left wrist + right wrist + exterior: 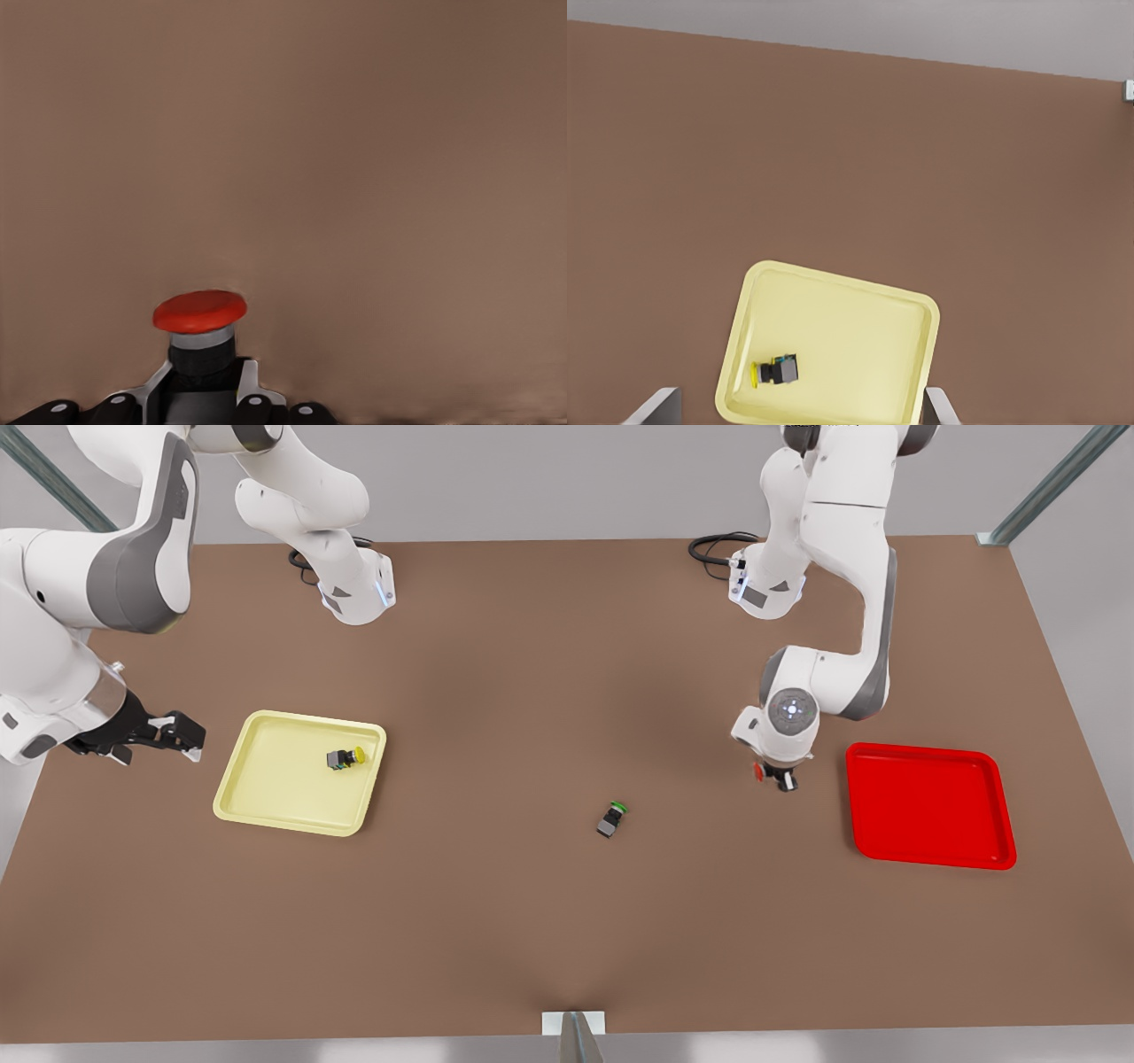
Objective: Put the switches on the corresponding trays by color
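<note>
Front view: left tool [780, 778] clenched on red switch [759, 771], just above desk [532, 921], near red tray [930, 806]. Tray toward front view's right of tool, clear gap of bare desk between. This arm far nearer to red tray than the other. Right tool [182, 737] at front view's left, just beside yellow tray [266, 788], released, holding nothing; arm waiting. Yellow switch [345, 758] lying on its side in yellow tray, near one corner. Green switch [612, 820] on bare desk, between trays.

Left wrist view: red cap [199, 311] standing clear of fingers [251, 382]; switch body pinched between them, long axis in line with fingers.

Right wrist view: yellow tray [833, 328] below, yellow switch [776, 372] inside; fingers [656, 409] wide apart.

Judgement: yellow done; red needs carrying sideways over tray rim, then release.
</note>
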Robot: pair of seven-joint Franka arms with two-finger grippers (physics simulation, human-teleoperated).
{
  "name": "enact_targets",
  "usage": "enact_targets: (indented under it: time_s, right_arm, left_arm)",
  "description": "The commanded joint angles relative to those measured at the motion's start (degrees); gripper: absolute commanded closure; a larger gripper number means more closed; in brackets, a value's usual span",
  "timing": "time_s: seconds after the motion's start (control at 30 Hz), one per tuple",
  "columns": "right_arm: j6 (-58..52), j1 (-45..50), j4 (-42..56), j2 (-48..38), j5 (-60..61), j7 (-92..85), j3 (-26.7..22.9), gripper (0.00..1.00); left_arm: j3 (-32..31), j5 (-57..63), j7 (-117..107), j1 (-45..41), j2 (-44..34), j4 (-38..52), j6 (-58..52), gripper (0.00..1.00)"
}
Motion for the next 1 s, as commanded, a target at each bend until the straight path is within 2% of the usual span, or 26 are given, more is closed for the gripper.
enact_targets:
  time_s: [0.0, 0.1, 0.37, 0.47, 0.5, 0.53, 0.8, 0.83, 0.87, 0.9, 0.97]
  right_arm:
    - [0.00, -0.03, 0.00, -0.07, 0.00, 0.00, 0.00, 0.00]
    - [-0.08, -0.12, 0.00, -0.07, 0.00, 0.00, 0.00, 0.00]
    - [0.44, -0.03, 0.00, -0.07, 0.00, 0.00, 0.00, 0.00]
    - [0.44, 0.06, -0.09, 0.02, 0.00, 0.00, 0.00, 0.00]
    - [0.79, -0.03, 0.00, 0.37, 0.00, 0.00, 0.00, 0.00]
    - [0.80, -0.03, 0.00, 0.37, 0.00, 0.00, 0.00, 0.00]
    - [0.80, 0.06, 0.00, 0.37, 0.00, 0.00, 0.00, 0.00]
    - [0.80, 0.06, 0.00, 0.37, 0.00, 0.00, 0.00, 0.00]
    - [0.80, 0.06, 0.00, 0.37, 0.00, 0.00, 0.00, 0.00]
    - [0.80, -0.03, 0.00, 0.37, 0.00, 0.00, 0.00, 0.00]
    - [0.80, 0.06, 0.00, 0.37, 0.00, 0.00, 0.00, 0.00]
  left_arm:
    - [0.79, -6.25, 1.92, 0.01, 0.18, 0.02, -0.33, 0.44]
    - [5.10, -6.25, 13.61, 3.70, 2.03, -0.07, 2.92, 0.44]
    - [5.01, -6.25, 33.56, 21.62, 8.18, -0.07, 11.18, 0.44]
    - [4.31, -6.61, 34.62, 24.26, 11.43, 0.20, 15.40, 0.42]
    - [4.31, -6.69, 34.62, 24.35, 12.66, 0.55, 16.02, 0.25]
    - [4.31, -6.69, 34.53, 24.88, 12.75, 0.55, 16.02, 0.00]
    - [4.31, -8.71, 34.36, 24.88, 12.49, 0.72, 15.06, 0.00]
    - [4.49, -16.34, 33.92, 24.79, 12.14, 6.15, 5.70, 0.00]
    - [4.49, -19.61, 27.54, 24.44, 12.14, 16.07, -10.55, 0.00]
    - [3.44, -19.70, 16.02, 24.09, 12.31, 25.48, -22.01, 0.00]
    - [0.45, -23.99, -9.89, 24.09, 12.75, 36.92, -25.73, 0.00]
